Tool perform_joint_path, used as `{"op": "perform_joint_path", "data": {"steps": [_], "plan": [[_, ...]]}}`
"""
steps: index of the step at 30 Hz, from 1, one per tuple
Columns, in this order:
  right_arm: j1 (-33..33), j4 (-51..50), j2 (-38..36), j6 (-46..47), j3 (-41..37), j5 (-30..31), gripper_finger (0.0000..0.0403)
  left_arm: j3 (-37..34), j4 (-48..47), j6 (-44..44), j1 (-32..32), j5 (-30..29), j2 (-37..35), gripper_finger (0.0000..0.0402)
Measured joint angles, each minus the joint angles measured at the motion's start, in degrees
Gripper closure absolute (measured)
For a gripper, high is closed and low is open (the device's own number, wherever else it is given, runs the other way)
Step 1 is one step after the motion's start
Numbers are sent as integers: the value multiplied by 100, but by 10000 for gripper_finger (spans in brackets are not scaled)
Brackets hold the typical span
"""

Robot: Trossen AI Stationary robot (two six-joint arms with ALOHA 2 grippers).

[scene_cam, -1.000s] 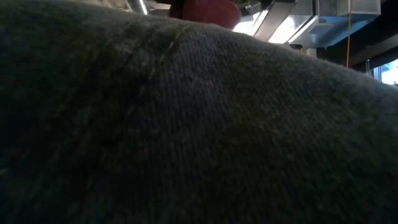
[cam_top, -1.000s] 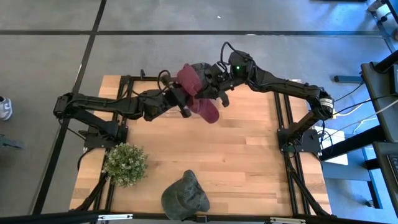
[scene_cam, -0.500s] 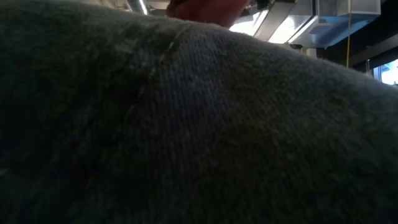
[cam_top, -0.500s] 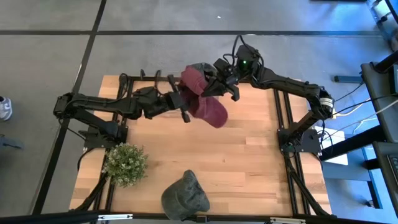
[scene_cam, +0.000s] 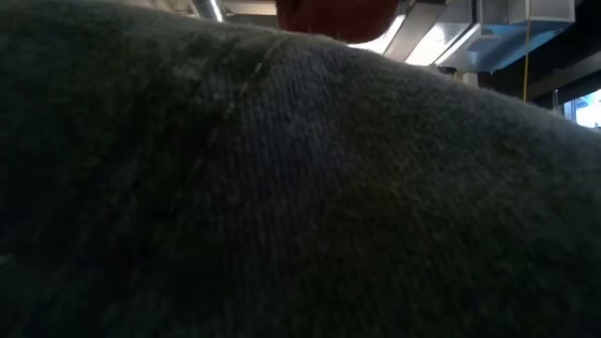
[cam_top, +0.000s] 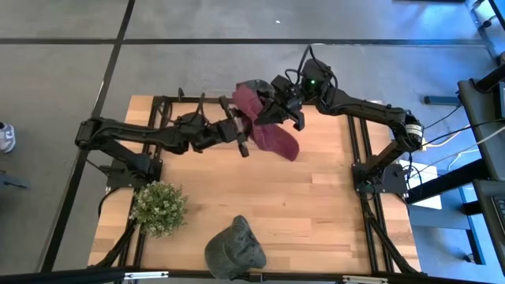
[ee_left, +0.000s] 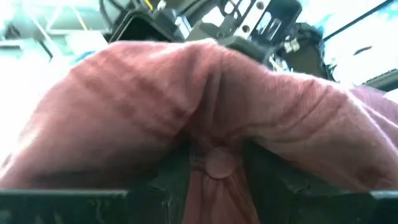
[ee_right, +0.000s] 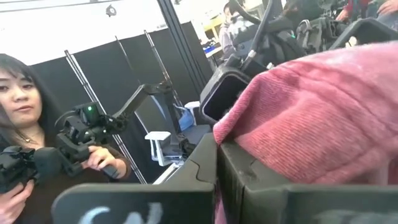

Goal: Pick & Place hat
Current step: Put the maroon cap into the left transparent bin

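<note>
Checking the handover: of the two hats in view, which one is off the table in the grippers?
The red hat, held between the left gripper and right gripper at the far edge; the grey hat lies untouched by the near edge.

- The maroon hat [cam_top: 264, 126] was soft ribbed cloth, corduroy-like and matt, with a cloth-covered button at its crown.
- The grey hat [cam_top: 234, 248] was a matt, fine-ribbed fabric, slightly fuzzy.
- The tabletop [cam_top: 316, 197] was pale wooden planking with a smooth, low-sheen finish.
- The left pincer [ee_left: 205, 180] and right pincer [ee_right: 217, 186] looked like dark matt plastic.
- The table frame [cam_top: 367, 158] was black metal.
</note>
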Motion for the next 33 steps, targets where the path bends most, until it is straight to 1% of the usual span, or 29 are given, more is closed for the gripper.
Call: {"op": "perform_joint_path", "data": {"steps": [3, 6, 8, 12, 16, 21, 25, 33], "plan": [[1, 4, -3, 9, 0, 26, 400, -3, 443, 108, -4, -30, 200, 259], [-9, 17, -4, 131, 0, 81, 400, -4, 522, 197, -2, -239, 286, 274], [-9, 21, -4, 145, 0, 95, 400, -7, 503, 196, -4, -276, 294, 296], [-40, 51, -4, 138, 0, 104, 400, -9, 479, 220, -4, -295, 261, 353], [-79, 54, -4, 138, 0, 103, 400, -10, 476, 343, -4, -557, 240, 355], [-266, 111, -32, 248, -1, -105, 400, -13, 346, 541, -2, -981, 174, 355], [-512, 237, -101, 370, -2, -258, 397, -13, 181, 566, 0, -1084, 51, 355], [-930, 177, -109, 428, -2, -273, 394, -13, -289, 481, 4, -1304, -225, 355]]}}
